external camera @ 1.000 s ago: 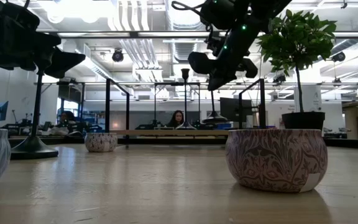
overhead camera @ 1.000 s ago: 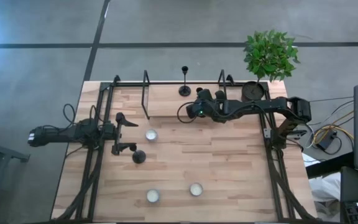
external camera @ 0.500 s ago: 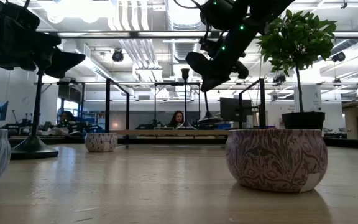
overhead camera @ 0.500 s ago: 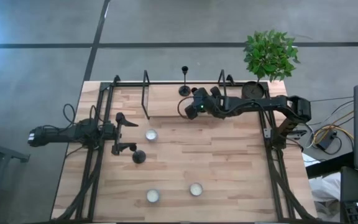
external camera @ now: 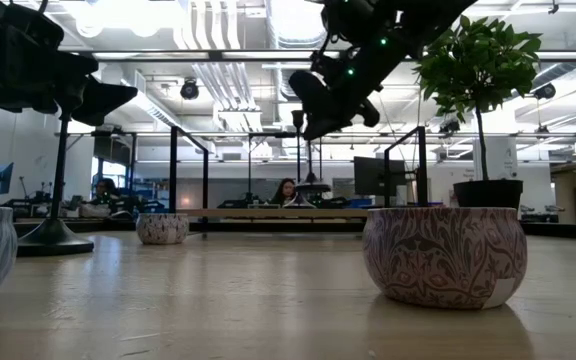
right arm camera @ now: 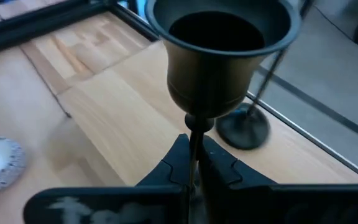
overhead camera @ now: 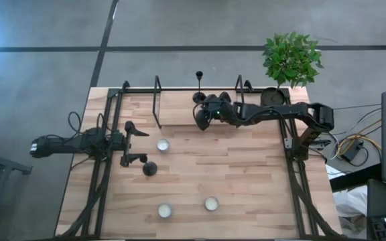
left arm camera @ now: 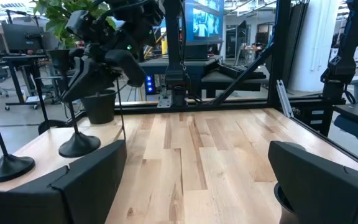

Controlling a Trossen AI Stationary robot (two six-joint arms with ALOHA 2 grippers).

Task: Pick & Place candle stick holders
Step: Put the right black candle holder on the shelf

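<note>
My right gripper (right arm camera: 194, 163) pinches shut on candlestick holder (right arm camera: 219, 56) stem below cup, frame centre. Rigid thin metal, light, slippery, top-heavy. Left gripper (left arm camera: 197, 180) wide open, empty.

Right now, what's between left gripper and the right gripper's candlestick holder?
High view: one tealight bowl, just off the line from left gripper to the held candlestick holder; otherwise bare table.

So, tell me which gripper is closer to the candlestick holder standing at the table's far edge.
Right. The right gripper, jaws shut on another holder, hangs close beside the far-edge candlestick holder; the left gripper waits open, far off at the left of the table.
</note>
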